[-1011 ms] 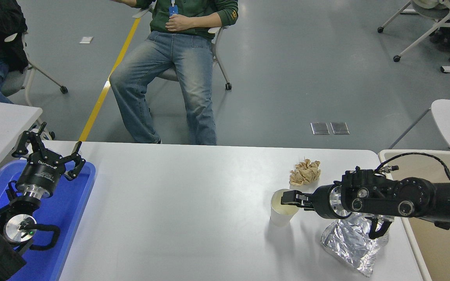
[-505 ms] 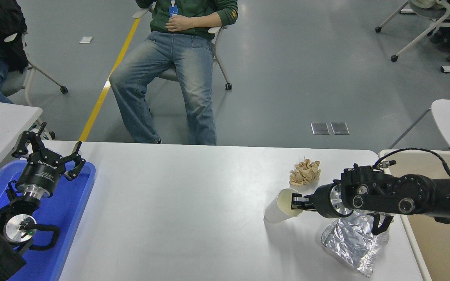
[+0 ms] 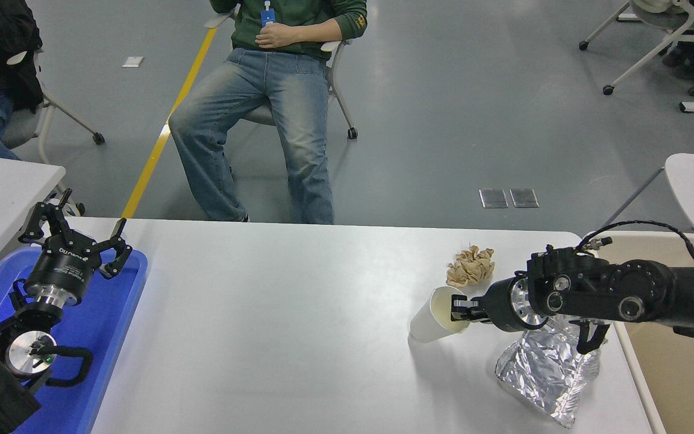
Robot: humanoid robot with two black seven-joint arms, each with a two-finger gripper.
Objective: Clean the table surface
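Cup [image 3: 434, 314] tipped further since a second ago, mouth now facing right, with the right gripper [image 3: 459, 310] clamped on its rim. Left gripper [image 3: 76, 234] parked over the blue tray [image 3: 112, 319] at lower left, fingers spread wide. Table surface [image 3: 275, 313] spans the middle; crumpled brown paper [image 3: 471, 266] sits just behind the cup, foil bag [image 3: 543, 374] under the right arm near the table's right edge.
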